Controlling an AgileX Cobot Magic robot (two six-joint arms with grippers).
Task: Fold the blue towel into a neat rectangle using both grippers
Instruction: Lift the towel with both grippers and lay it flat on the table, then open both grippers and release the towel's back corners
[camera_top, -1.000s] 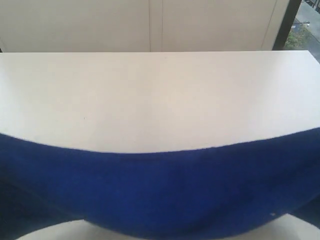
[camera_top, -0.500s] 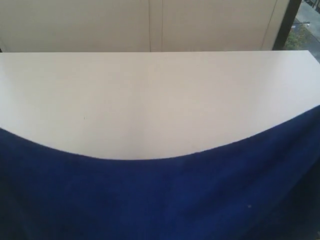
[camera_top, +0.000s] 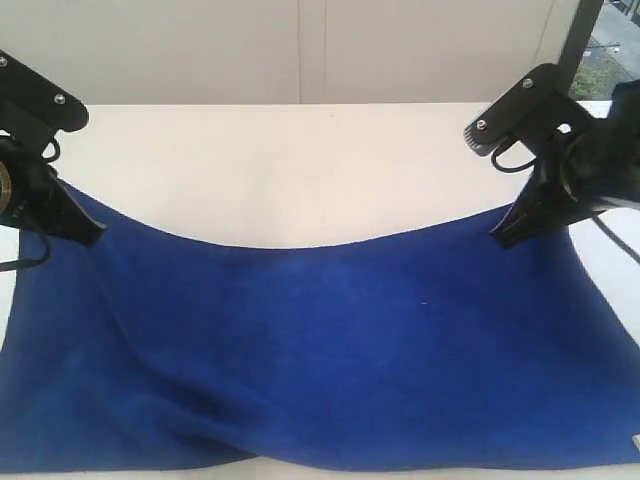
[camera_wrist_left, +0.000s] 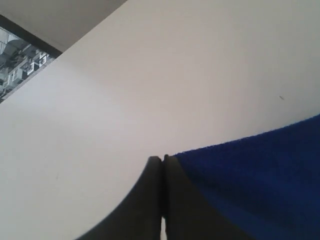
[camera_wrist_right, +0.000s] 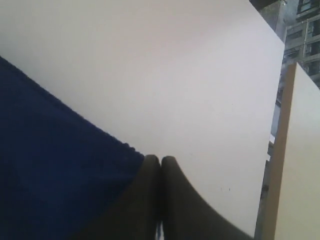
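Cloth first: the blue towel lies spread over the near part of the table, with its near hem flat on the table's near side and a small white label at one near corner. It looks soft, light and limp, so it will likely drape and wrinkle rather than slide stiffly, and the corners are the places to hold. Farther across the table, the left gripper and right gripper each pinch a far corner, jaws pressed together on the fabric, while the hem sags between them. Beyond is bare tabletop to the table's far edge — ample room.
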